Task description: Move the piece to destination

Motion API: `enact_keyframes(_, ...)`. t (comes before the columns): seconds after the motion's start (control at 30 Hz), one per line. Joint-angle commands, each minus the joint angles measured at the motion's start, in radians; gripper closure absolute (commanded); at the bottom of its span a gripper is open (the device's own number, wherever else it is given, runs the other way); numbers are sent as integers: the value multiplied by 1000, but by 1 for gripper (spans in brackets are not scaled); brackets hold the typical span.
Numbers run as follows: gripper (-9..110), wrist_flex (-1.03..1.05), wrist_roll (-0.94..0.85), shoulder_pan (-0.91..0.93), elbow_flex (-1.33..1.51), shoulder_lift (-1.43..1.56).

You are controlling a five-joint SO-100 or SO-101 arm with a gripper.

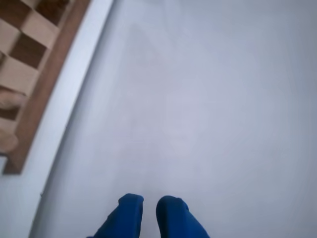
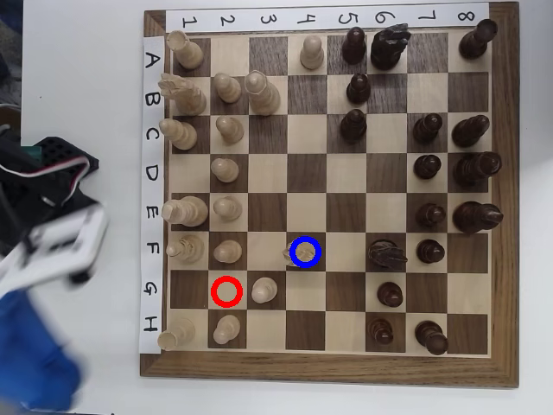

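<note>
Blue fingertips of our gripper (image 1: pixel 149 204) fill the near edge of the wrist view, a narrow gap between them and nothing held, so we read it as released and empty; beneath lies bare white table (image 1: pixel 208 109), with the chessboard (image 1: pixel 29 54) only at the far left corner of that view; from overhead the arm is a blurred blue and white shape left of the board, well apart from every piece; the piece (image 2: pixel 295 253) stands on the destination (image 2: pixel 306 252), the dark square ringed in blue, seemingly a little left of the ring's middle; the red ring (image 2: pixel 226 291) marks an empty light square nearer and to the left; we judge the move essentially done, so the step in hand is retreat; to do it well we keep the arm clear of the left-hand pawns and leave the board undisturbed.
</note>
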State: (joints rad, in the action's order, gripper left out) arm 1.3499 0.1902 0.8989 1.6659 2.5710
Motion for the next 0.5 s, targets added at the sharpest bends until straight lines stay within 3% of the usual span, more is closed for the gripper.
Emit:
enact_keyframes(0.0,101,-264,-341,482,377,305)
enact_keyframes(0.47,101,-413,-273,586,1085,517)
